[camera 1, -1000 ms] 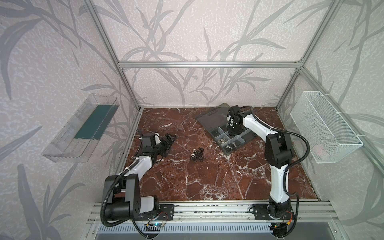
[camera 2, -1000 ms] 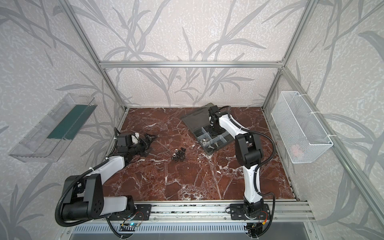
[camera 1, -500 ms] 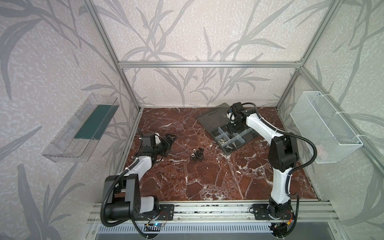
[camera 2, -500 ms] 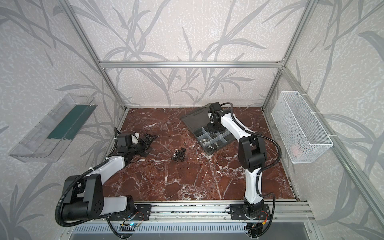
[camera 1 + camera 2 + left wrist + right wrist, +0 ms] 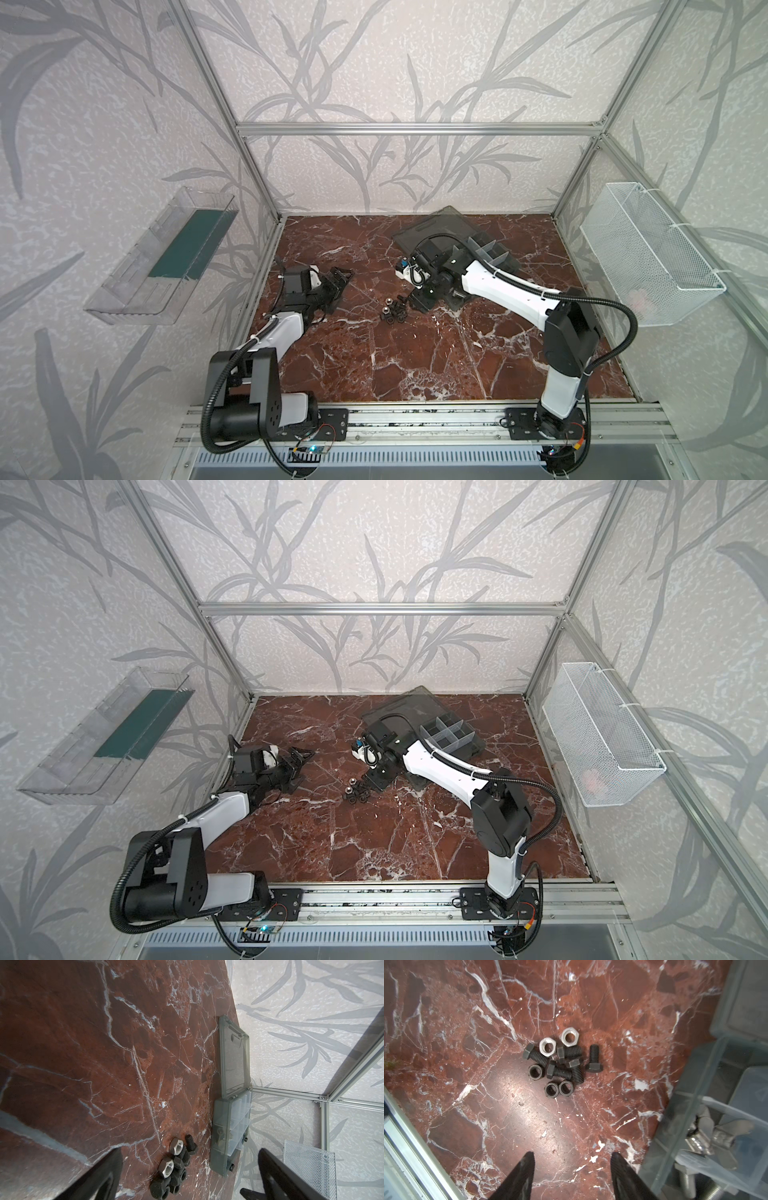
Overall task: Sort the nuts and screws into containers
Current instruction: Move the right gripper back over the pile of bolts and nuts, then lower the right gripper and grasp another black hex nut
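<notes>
A small pile of black screws [image 5: 593,1057], silver nuts [image 5: 548,1047] and black nuts [image 5: 551,1089] lies on the marble floor, seen in both top views [image 5: 392,309] [image 5: 357,791] and in the left wrist view [image 5: 174,1165]. The smoky-grey organiser box with its containers [image 5: 490,255] [image 5: 449,733] [image 5: 230,1132] [image 5: 695,1105] stands behind the pile, lid [image 5: 440,226] flat open. My right gripper [image 5: 417,297] [image 5: 572,1154] hovers open between box and pile, holding nothing. My left gripper [image 5: 338,278] [image 5: 190,1151] rests wide open and empty, left of the pile.
Silver metal parts [image 5: 708,1136] lie in two compartments of the box. A white wire-mesh basket [image 5: 648,253] hangs on the right wall and a clear tray [image 5: 166,257] on the left wall. Aluminium frame posts edge the floor.
My right gripper has opened and swung from above the organiser box forward and left, down towards the pile. The left arm has stayed put.
</notes>
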